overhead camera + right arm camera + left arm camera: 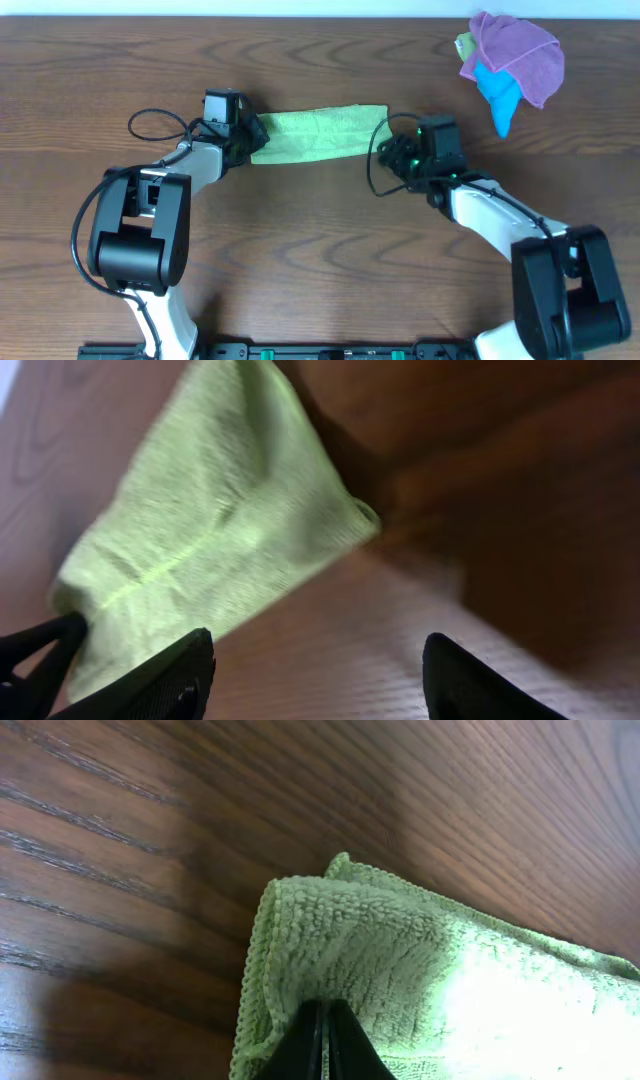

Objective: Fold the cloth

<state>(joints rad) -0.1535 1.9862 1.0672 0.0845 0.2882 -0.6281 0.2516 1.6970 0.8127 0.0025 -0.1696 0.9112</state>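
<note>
While L gripper [325,1020] pinched one end of green cloth [315,134], I saw R gripper [318,655] spread; near opp. end.

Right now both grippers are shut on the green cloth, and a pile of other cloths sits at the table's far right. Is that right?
Not quite. Only the left gripper is shut on the green cloth. The right gripper is open, fingers spread beside the cloth's end, as the right wrist view shows. The pile of other cloths does sit far right.

Dark wood table [320,260] — folded green cloth [315,135] at centre; purple-blue cloth heap [510,65] far right corner.
</note>
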